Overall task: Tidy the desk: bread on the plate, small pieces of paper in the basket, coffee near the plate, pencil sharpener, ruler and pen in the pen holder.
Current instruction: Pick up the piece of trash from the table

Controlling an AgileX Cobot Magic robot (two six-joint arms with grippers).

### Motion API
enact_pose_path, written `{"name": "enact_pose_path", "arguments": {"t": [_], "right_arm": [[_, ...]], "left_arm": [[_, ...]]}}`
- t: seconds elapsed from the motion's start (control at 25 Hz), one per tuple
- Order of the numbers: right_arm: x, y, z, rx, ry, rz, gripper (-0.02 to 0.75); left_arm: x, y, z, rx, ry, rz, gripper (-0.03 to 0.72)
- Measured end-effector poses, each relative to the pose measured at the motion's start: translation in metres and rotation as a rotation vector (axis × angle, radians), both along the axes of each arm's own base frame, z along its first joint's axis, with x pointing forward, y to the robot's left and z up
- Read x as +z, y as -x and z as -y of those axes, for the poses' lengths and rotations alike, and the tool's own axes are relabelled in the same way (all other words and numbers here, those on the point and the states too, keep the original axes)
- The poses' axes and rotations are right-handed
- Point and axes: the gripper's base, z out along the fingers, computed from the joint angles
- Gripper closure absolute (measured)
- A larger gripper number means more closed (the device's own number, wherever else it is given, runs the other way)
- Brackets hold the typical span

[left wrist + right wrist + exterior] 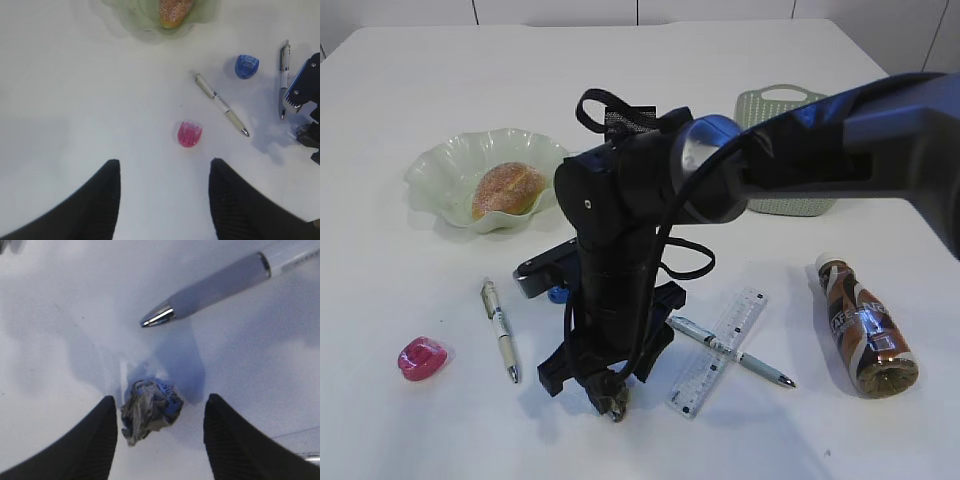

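Above crumpled paper [149, 410], right hand [159, 432] open, pointing down.

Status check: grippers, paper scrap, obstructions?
Both grippers open: left, right. Crumpled grey-blue paper ball between right jaws, ungripped. White pen just beyond.

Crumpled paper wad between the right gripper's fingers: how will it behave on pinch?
The paper wad looks loosely crumpled, so it will probably compress and feel very light. Its irregular folds should resist rolling. The right gripper stands open around it, so a nudge may scoot it.

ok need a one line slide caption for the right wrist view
Right gripper hangs open over a crumpled grey-and-blue paper ball on the white desk, a silver-tipped white pen just beyond.
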Motion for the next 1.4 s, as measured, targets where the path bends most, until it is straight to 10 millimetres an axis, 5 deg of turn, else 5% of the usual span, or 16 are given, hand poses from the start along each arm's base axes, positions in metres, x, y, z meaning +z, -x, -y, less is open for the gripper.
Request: {"name": "enact_pose_path", "arguments": {"t": [1.0, 1.2, 1.24, 1.36, 1.4], "right_arm": [[-0.0066, -0.0005, 0.0004, 0.004, 0.015, -0.007, 0.33], [-0.0091, -0.0005, 0.0005, 0.005, 0.02, -0.011, 0.438], [-0.0087, -0.0008, 0.0003, 0.005, 0.019, -0.009, 0.522], [-0.0087, -0.0008, 0.0003, 0.005, 0.019, -0.009, 0.522], [-0.0083, -0.001, 0.0001, 0.005, 0.019, -0.009, 0.62]], "left_arm": [[0.0, 0.0, 0.0, 0.0, 0.0, 0.0, 0.294], [0.0, 0.0, 0.0, 0.0, 0.0, 0.0, 0.294], [0.0, 0.0, 0.0, 0.0, 0.0, 0.0, 0.294], [0.0, 0.0, 0.0, 0.0, 0.0, 0.0, 0.29], [0.0, 0.0, 0.0, 0.0, 0.0, 0.0, 0.292]]}}
